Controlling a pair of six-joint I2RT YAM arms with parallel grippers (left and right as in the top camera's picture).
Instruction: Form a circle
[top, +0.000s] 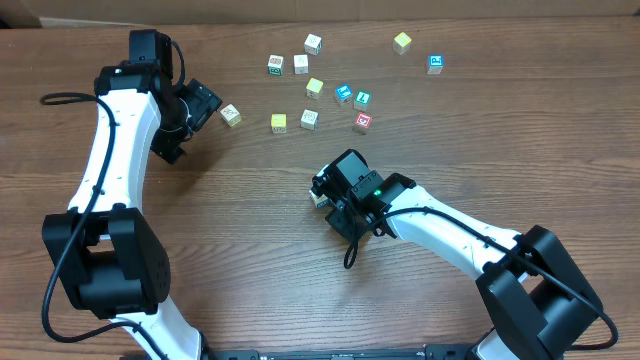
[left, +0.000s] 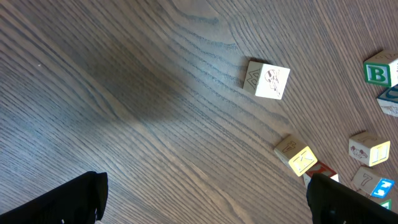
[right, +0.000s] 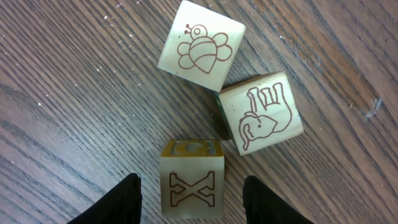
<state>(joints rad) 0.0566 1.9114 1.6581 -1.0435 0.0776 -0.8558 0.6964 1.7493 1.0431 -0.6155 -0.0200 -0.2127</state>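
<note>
Scattered blue-faced cubes (top: 343, 93) and yellow cubes (top: 278, 122) on wooden table (top: 250, 230)

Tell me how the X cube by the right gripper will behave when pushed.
The X cube looks like rigid wood with flat faces, so it should slide rather than roll. Pushed forward, it would likely nudge the elephant cube close ahead.

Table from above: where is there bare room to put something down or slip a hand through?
Free: the bare wood between the left arm and the right arm, and the far right strip beyond the blue-faced cube. Crowded: the scattered cubes at top middle, and the three picture cubes at the open right gripper.
</note>
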